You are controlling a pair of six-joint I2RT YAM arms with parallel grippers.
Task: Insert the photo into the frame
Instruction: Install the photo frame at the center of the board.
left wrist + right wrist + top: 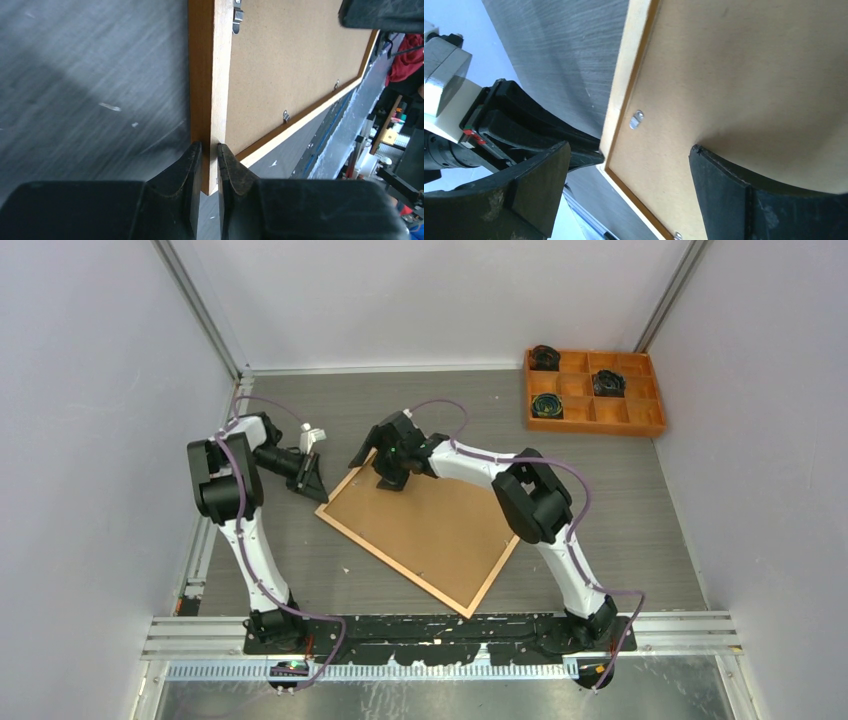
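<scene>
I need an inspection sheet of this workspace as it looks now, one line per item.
Surface: grey wood-grain table.
Job's things: orange-brown wooden picture frame lies face down, with the plain brown backing board in it; photo not seen.
Clutter: orange compartment tray at the far right, dark coils in three compartments.
Grippers: left gripper shut on the frame's rail near a corner; right gripper open over the board.
Cables: purple cables run along both arms.
Surroundings: pale enclosure walls.
</scene>
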